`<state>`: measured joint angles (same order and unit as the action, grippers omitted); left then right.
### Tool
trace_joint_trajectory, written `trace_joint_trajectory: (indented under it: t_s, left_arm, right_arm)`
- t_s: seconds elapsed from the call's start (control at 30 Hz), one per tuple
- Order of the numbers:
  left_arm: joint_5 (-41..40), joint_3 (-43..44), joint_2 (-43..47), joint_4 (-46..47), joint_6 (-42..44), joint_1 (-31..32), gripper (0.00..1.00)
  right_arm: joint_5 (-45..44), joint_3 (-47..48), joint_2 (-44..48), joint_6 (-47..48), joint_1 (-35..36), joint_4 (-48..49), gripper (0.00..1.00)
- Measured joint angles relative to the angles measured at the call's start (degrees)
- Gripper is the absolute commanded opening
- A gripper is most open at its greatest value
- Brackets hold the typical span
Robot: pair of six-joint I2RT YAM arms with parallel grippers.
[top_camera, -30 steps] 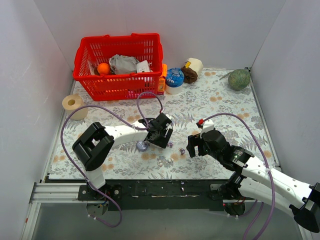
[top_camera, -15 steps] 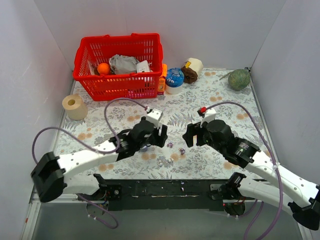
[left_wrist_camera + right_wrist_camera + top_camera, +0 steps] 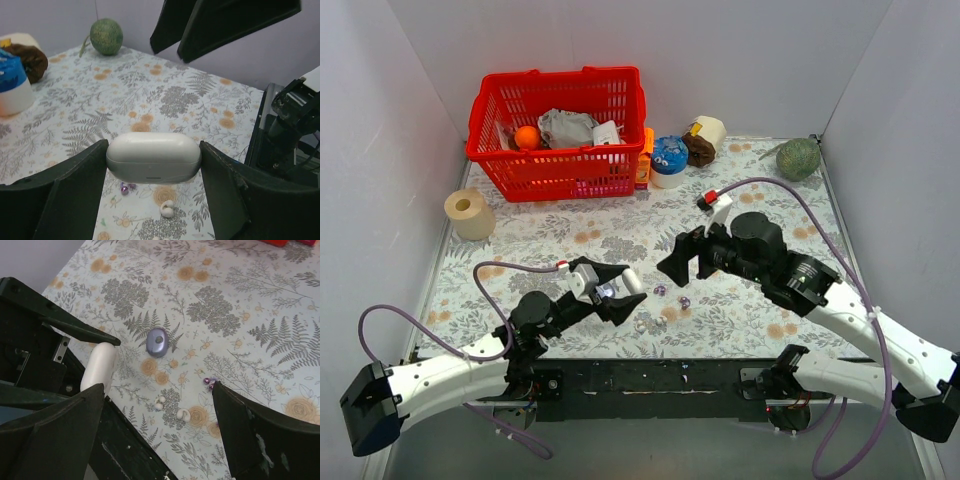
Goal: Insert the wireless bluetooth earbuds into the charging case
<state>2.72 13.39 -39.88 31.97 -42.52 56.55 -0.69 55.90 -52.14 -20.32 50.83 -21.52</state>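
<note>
The lavender charging case (image 3: 158, 342) lies on the floral table, free of both grippers; in the top view it shows as a small lavender patch (image 3: 607, 293) beside the left fingers. My left gripper (image 3: 153, 165) is shut on a white pill-shaped case (image 3: 153, 157) and holds it above the table; this case also shows in the right wrist view (image 3: 98, 366). Purple earbuds (image 3: 660, 290) lie on the table, also in the left wrist view (image 3: 123, 187) and the right wrist view (image 3: 209, 382). My right gripper (image 3: 686, 262) is open and empty above them.
Small white earbuds (image 3: 160, 401) lie near the table's front edge (image 3: 150, 450). A red basket (image 3: 560, 130) stands at the back left, a tape roll (image 3: 468, 212) at the left, a blue-lidded cup (image 3: 670, 160) and a green ball (image 3: 798, 158) at the back.
My left arm has lifted its gripper up from the table, now with the white case in it. My right gripper has moved up and left over the buds.
</note>
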Motion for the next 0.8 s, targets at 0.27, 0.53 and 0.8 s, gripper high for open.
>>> trace_joint_trajectory:
  t_s: [0.27, 0.53, 0.8]
  left_arm:
    - [1.70, 0.04, -1.57, 2.51, 5.66, 2.21, 0.00]
    - [0.68, 1.09, -6.08, 1.49, 10.54, 4.90, 0.00]
    - [-0.57, 1.36, -6.49, 1.73, 11.47, 5.75, 0.00]
  right_arm:
    - [2.80, 1.60, -5.60, -3.06, 3.17, -1.44, 0.98]
    - [2.38, 2.03, -9.53, -6.34, 6.78, -0.20, 0.93]
    - [2.16, 2.03, -11.47, -8.31, 7.41, 0.55, 0.80]
